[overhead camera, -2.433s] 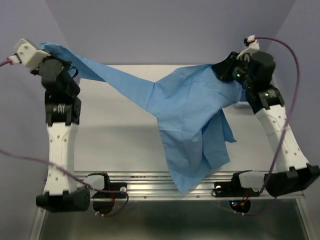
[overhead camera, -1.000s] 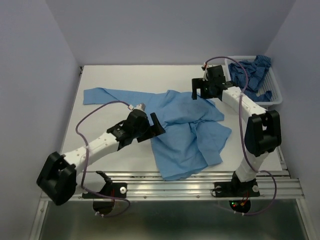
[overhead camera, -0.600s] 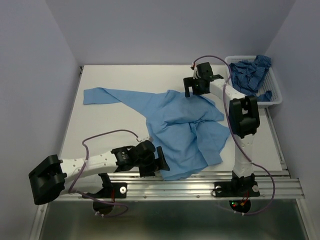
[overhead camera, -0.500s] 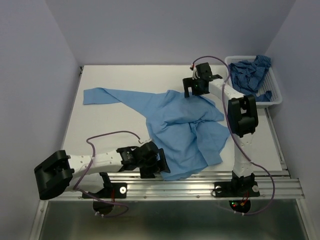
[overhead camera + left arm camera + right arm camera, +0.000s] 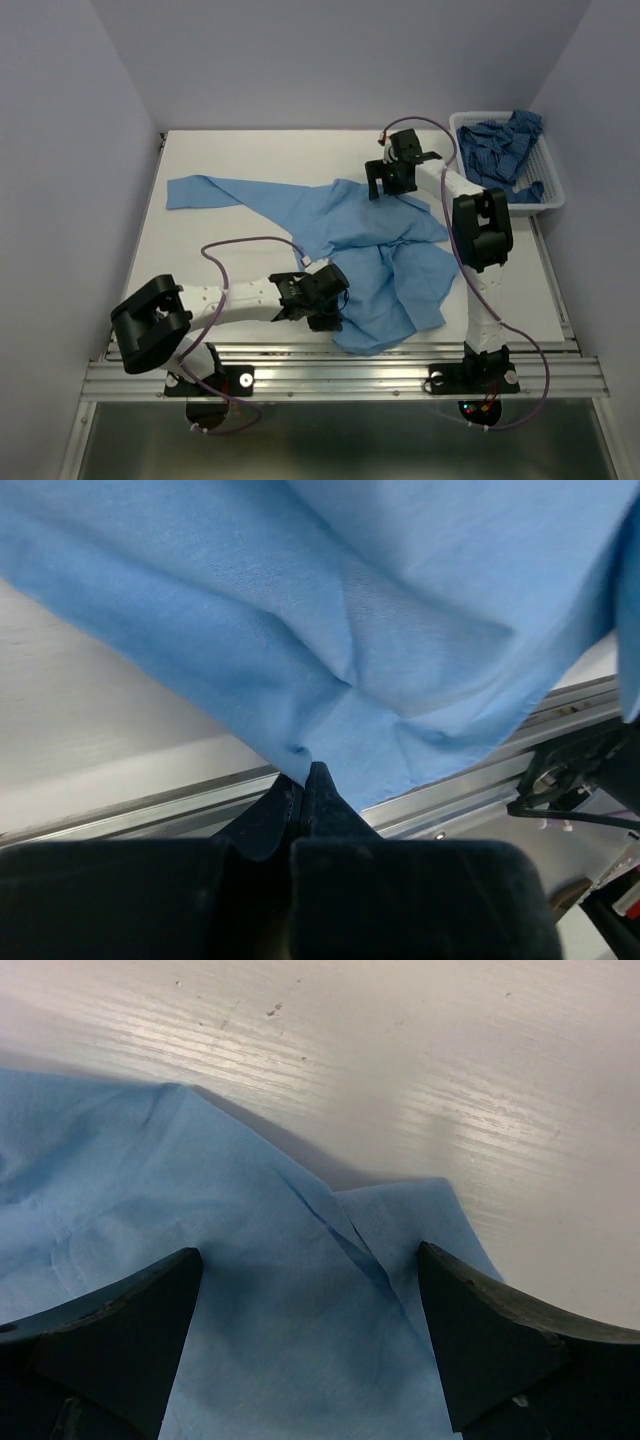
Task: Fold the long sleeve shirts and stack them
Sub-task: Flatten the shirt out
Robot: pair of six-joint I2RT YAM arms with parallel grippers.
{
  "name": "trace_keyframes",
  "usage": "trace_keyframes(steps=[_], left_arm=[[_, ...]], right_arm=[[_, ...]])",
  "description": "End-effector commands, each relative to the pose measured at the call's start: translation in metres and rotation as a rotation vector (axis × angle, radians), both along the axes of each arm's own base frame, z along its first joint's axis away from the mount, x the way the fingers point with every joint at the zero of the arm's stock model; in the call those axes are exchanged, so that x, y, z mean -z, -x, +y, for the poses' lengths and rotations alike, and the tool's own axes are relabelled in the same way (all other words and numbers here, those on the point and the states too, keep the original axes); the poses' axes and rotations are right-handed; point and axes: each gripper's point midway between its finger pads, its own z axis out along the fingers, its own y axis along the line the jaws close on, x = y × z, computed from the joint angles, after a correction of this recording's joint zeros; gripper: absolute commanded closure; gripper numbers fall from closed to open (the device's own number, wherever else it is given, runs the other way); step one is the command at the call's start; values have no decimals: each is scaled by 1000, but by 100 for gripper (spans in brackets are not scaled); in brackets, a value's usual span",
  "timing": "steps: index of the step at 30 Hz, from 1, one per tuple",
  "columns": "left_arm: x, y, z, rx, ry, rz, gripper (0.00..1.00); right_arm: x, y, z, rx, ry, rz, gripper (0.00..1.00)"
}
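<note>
Your left gripper [image 5: 325, 300] pinches the near hem of the light blue shirt [image 5: 350, 225]; your right gripper [image 5: 390, 180] gapes wide over its far edge.

The shirt lies crumpled across the middle of the table [image 5: 230, 160], one sleeve stretched left. Only your left wrist view shows the fingers [image 5: 290, 805] pressed together on a fold of cloth, just above the front rail [image 5: 150, 805]. Your right wrist view shows both fingers well apart, the hem between them, whether touching is unclear. The darker shirt [image 5: 500, 145] sits heaped in the basket [image 5: 545, 200], far right.
</note>
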Motion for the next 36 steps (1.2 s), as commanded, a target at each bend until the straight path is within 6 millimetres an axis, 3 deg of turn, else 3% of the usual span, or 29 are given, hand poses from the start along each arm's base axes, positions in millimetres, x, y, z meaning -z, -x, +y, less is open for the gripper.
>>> trace_keyframes(steps=[1, 3, 4, 6, 7, 8, 10, 11, 12, 15, 16, 17, 20, 22, 23, 25, 26, 27, 28, 29, 30, 31, 32, 35, 36], left_arm=[[-40, -27, 34, -80, -63, -133, 100], [-41, -37, 55, -137, -102, -141, 100], [-39, -42, 75, -196, -160, -142, 100], [-44, -73, 108, -334, -201, -163, 100], [-48, -86, 120, -386, -219, -180, 100], [-63, -118, 144, -500, -246, -249, 100], [-81, -144, 175, -612, -312, -321, 100], [-95, -158, 197, -673, -373, -368, 100], [-99, -170, 226, -754, -419, -368, 100], [-103, -192, 268, -765, -507, -393, 100], [-105, -202, 297, -833, -542, -397, 100], [-105, -206, 314, -860, -572, -390, 100], [-110, -227, 364, -928, -655, -368, 100], [-116, -248, 386, -921, -689, -358, 100], [-133, -261, 403, -964, -689, -381, 100], [-125, -277, 415, -932, -713, -348, 100], [-130, -295, 414, -913, -682, -354, 85], [-132, -305, 412, -888, -665, -366, 74], [-135, -320, 401, -827, -599, -393, 78], [-142, -330, 395, -808, -555, -423, 93], [-148, -334, 389, -793, -517, -445, 100], [-159, -342, 384, -786, -475, -501, 100], [-167, -343, 378, -774, -442, -534, 100], [-216, -328, 374, -797, -391, -687, 100], [-245, -311, 373, -815, -368, -773, 100]], right_arm=[[7, -9, -12, 32, 54, -13, 21], [7, -11, -19, 56, 84, -24, 48], [2, -16, -28, 100, 125, -49, 74], [-5, -21, -41, 166, 172, -80, 93], [-10, -23, -46, 198, 187, -94, 97], [-22, -26, -51, 227, 196, -121, 98], [-39, -29, -67, 299, 227, -160, 99], [-57, -32, -75, 327, 221, -191, 99], [-65, -34, -86, 359, 223, -205, 99], [-84, -31, -104, 411, 245, -229, 99], [-86, -28, -118, 445, 276, -222, 99], [-87, -27, -127, 463, 289, -218, 99], [-86, -24, -139, 474, 307, -209, 99], [-88, -27, -139, 478, 312, -211, 99], [-86, -26, -149, 500, 336, -200, 99], [-97, -34, -150, 497, 347, -222, 96], [-96, -38, -150, 488, 353, -225, 87], [-99, -44, -147, 469, 342, -236, 85], [-108, -52, -138, 427, 309, -255, 86], [-114, -55, -133, 410, 283, -262, 89], [-122, -57, -127, 391, 251, -274, 93], [-130, -57, -117, 359, 202, -285, 97], [-150, -54, -115, 360, 171, -331, 99], [-175, -42, -107, 331, 109, -386, 99], [-208, -31, -105, 320, 75, -445, 98]])
